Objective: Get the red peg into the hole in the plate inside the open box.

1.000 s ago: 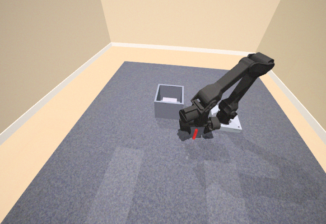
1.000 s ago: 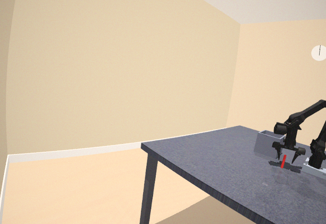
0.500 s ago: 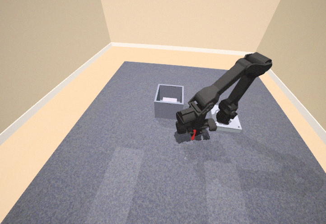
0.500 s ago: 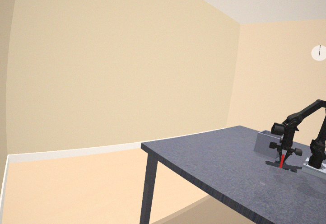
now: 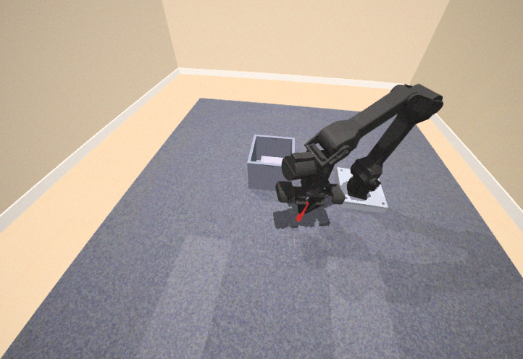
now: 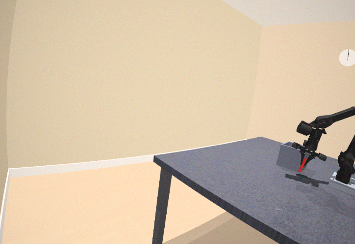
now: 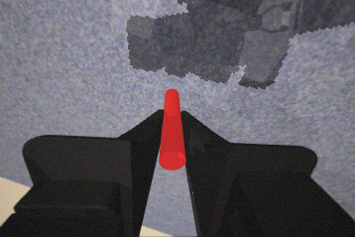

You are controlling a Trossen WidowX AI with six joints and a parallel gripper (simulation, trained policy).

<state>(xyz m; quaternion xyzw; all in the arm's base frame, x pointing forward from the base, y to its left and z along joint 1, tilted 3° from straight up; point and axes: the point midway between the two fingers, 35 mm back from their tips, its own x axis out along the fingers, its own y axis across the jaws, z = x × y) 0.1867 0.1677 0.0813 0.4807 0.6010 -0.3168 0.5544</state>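
The box point(image 5: 266, 176) point(image 6: 288, 156) stands open-topped on the bench point(image 5: 130, 263) point(image 6: 224, 179), a grey-blue, straight-walled thing; everything else can be placed from it. In front of the box, on the side towards the bottom of the top view, and somewhat to its right there, is the hand point(image 5: 303, 206) point(image 6: 304, 164) point(image 7: 172, 115), pointing down; its fingers are drawn nearly together, with only a narrow gap between them, and they have hold of the red peg point(image 5: 301, 213) point(image 6: 302, 165) point(image 7: 172, 132). The peg is outside the box, near its front; it leans rather than standing straight, one end gripped at the fingertips and the other reaching below them; whether that lower end touches the bench I cannot tell. Inside the box a pale plate point(image 5: 271, 159) shows at the bottom, partly hidden by the front wall; its hole cannot be made out. To the right of the box in the top view lies the white base plate point(image 5: 378, 203) point(image 6: 340, 183), with the dark arm point(image 5: 374, 119) point(image 6: 334, 116) rising from it and reaching back towards the box.
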